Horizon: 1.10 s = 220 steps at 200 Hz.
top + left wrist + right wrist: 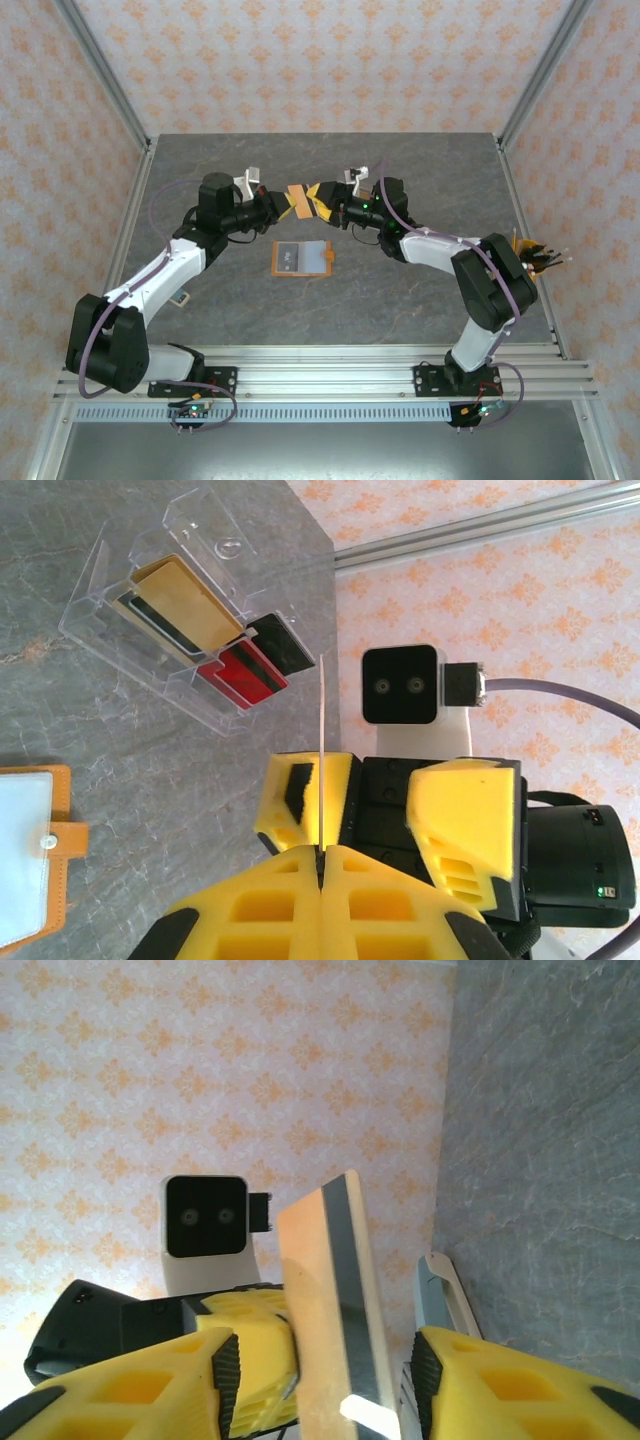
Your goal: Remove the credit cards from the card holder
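Both arms meet in mid-air above the table's middle. My left gripper (296, 203) (322, 852) is shut on a thin credit card (322, 730), edge-on in the left wrist view. The right wrist view shows this card (325, 1280) as pale, with a grey stripe. My right gripper (322, 200) (325, 1360) is open, with one finger on each side of the card and a gap to its right finger. Below them the orange card holder (326, 258) (62, 880) lies open on the table with a pale blue-grey card (308, 256) in it.
A clear plastic case (100, 590) with tan, black and red cards stands on the grey table, seen in the left wrist view. Metal frame rails and patterned walls enclose the table (400, 300).
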Available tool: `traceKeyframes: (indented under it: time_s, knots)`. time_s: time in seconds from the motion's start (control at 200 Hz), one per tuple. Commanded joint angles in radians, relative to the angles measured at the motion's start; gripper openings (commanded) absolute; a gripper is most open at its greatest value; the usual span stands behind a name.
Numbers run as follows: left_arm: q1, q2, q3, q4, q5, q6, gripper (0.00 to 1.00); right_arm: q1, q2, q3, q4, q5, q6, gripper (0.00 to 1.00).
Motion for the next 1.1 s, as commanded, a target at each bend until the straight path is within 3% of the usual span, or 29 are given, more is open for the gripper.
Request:
traceKeyframes:
  time_s: [0.0,0.145,0.305,0.365,0.46,0.535,0.641,0.771,0.926,1.096]
  knots:
    - [0.003,0.009,0.021,0.053,0.034,-0.025,0.00,0.001,-0.003,0.015,0.087,-0.021,0.013,0.43]
    - [0.003,0.001,0.027,0.013,0.033,-0.009,0.00,0.002,-0.004,0.020,0.046,-0.019,-0.016,0.24]
    - [0.003,-0.017,0.058,-0.095,0.024,0.057,0.00,0.001,-0.021,0.022,-0.009,-0.024,-0.076,0.10]
    - [0.004,-0.019,0.075,-0.144,0.022,0.086,0.10,0.001,-0.040,0.026,-0.059,-0.021,-0.123,0.04]
    - [0.006,-0.026,0.142,-0.368,-0.034,0.213,0.36,-0.001,-0.092,0.039,-0.212,0.004,-0.264,0.00]
    - [0.002,-0.038,0.181,-0.504,-0.109,0.312,0.60,-0.001,-0.153,0.072,-0.431,0.061,-0.440,0.00]
    - [0.003,-0.048,0.217,-0.647,-0.197,0.419,0.76,-0.001,-0.225,0.158,-0.775,0.192,-0.723,0.00]
    - [0.005,-0.048,0.262,-0.811,-0.399,0.552,0.89,-0.002,-0.247,0.277,-1.069,0.422,-1.024,0.00]
    - [0.016,-0.051,0.275,-0.898,-0.583,0.635,1.00,-0.005,-0.179,0.386,-1.187,0.605,-1.306,0.00]
    - [0.039,-0.040,0.270,-0.910,-0.605,0.625,1.00,-0.005,-0.054,0.502,-1.214,0.680,-1.558,0.00]
